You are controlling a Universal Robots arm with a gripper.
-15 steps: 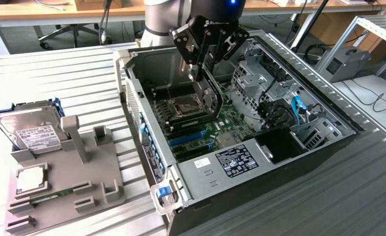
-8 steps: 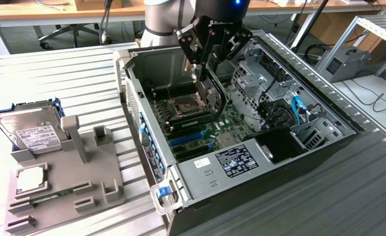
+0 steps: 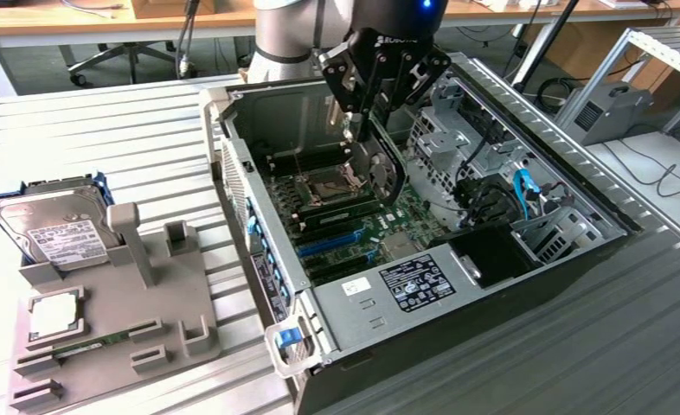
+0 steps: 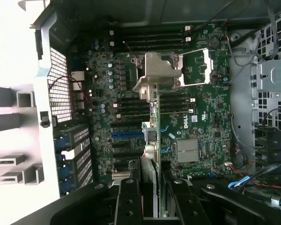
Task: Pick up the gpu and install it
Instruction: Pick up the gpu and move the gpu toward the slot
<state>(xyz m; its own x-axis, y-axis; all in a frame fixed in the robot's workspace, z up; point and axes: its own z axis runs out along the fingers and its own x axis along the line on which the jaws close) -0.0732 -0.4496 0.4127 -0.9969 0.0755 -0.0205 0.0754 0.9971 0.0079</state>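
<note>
My pincer (image 3: pixel 367 121) is clenched on the gpu (image 3: pixel 381 177), grasping it by one end so that the card hangs upright and edge-on inside the open computer case (image 3: pixel 234 164). The case lies on its side on the slatted metal counter (image 3: pixel 109 130) with its open face upward. I stand over the half of the case away from the power supply (image 3: pixel 415 281) and its white label.

In the exterior view the gpu is a dark blade reaching down from my pincer toward the motherboard (image 3: pixel 415 212) on the case floor. Its lower end is close above the processor socket (image 3: pixel 323 186) and the dark slots next to it. I cannot tell whether it touches the board.

In the wrist view my two black fingers (image 4: pixel 130 201) stand on either side of the card, pressed against its faces. The gpu (image 4: pixel 153 122) runs away from them as a thin line across the case's motherboard (image 4: pixel 206 117). Small silver connectors stick out from one face of the card. Its far end reaches the metal frame of the processor socket (image 4: pixel 171 70). The blue slots (image 4: pixel 126 134) lie just beside the card.

Outside the case, on the exterior view's left, a grey holder (image 3: pixel 121 285) sits on the counter, well apart from the case wall. A hard drive (image 3: pixel 52 229) in a blue frame stands in the holder, and a green memory stick (image 3: pixel 86 347) lies in it, at the end farther from the case's rear.
</note>
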